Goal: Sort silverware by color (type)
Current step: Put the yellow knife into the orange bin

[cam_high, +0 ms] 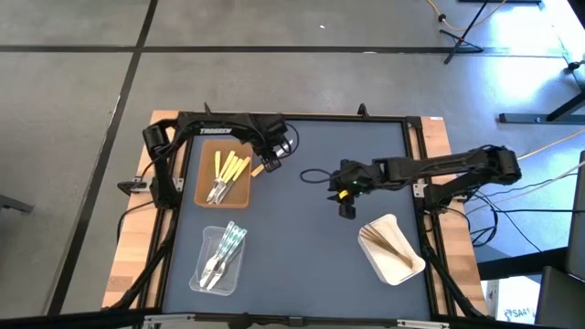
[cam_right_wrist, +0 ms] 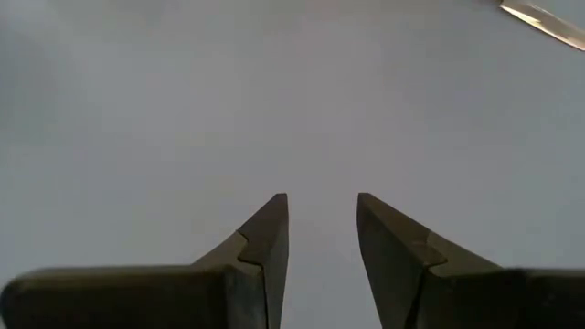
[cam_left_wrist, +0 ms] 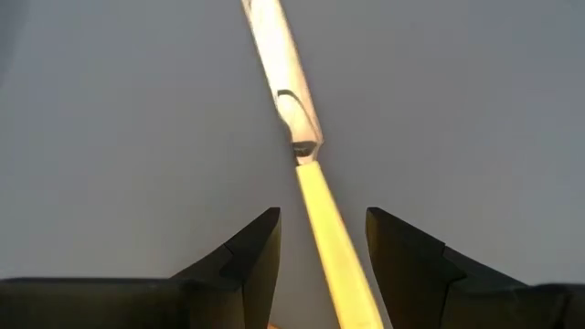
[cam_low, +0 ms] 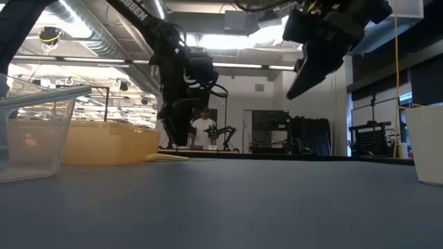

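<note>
**Yellow utensil between the left fingers, beside the brown tray**

I see one pale yellow utensil [cam_left_wrist: 322,239] lying on the blue-grey table [cam_high: 302,238], just outside the brown tray [cam_high: 239,195], near the tray's far right corner. In the left wrist view it runs between the two dark fingers [cam_left_wrist: 242,265], which stand apart on either side with table showing in both gaps. So I log the left gripper [cam_high: 268,161] as open, straddling the piece, not clamping it.

More yellow utensils [cam_high: 228,171] lie in the brown tray. Clear greenish utensils [cam_high: 222,253] sit in the clear tray [cam_high: 208,283] nearer the front. Tan wooden utensils [cam_high: 386,243] rest in the white tray [cam_high: 411,268] at the right.

The right gripper [cam_high: 346,208] hovers above bare table mid-table, fingers parted, holding nothing.

A person [cam_low: 203,128] stands in the room behind.
</note>
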Action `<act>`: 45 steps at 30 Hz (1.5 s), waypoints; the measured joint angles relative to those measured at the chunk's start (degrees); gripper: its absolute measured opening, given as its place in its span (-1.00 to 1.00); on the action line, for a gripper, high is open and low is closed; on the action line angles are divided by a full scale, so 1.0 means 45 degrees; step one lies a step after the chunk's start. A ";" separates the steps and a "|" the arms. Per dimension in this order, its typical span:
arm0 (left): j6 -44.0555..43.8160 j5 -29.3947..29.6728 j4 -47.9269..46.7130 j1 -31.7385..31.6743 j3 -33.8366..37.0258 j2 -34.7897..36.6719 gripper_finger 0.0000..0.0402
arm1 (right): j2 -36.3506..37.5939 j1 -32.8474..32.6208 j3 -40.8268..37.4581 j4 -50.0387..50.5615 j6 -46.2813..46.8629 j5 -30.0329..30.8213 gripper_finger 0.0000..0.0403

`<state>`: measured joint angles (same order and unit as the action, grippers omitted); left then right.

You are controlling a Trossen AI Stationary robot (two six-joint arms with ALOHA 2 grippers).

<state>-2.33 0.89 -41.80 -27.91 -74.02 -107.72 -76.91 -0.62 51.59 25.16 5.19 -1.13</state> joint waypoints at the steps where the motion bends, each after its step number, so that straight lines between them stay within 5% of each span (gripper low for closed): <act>1: 0.0005 0.0014 0.0000 0.0066 0.0000 0.0000 -0.22 | -0.0059 0.0000 0.0000 -0.0049 0.0000 0.0000 -0.42; 20: 0.0325 0.0360 -0.0049 0.0497 -0.0049 -0.1477 -0.24 | -0.0275 -0.0019 0.0000 -0.0436 -0.0243 0.0000 -0.42; 35: 0.0311 0.0538 0.0116 0.0628 -0.0015 -0.1525 -0.68 | -0.0275 -0.0019 0.0000 -0.0436 -0.0277 0.0000 -0.42; 45: 0.0213 0.0466 0.0140 0.0793 -0.0010 -0.1535 -0.73 | -0.0275 -0.0019 0.0000 -0.0436 -0.0277 0.0005 -0.42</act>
<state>-1.37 2.99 -41.17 -24.34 -74.06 -114.63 -78.15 -0.71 51.59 23.20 3.95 -1.10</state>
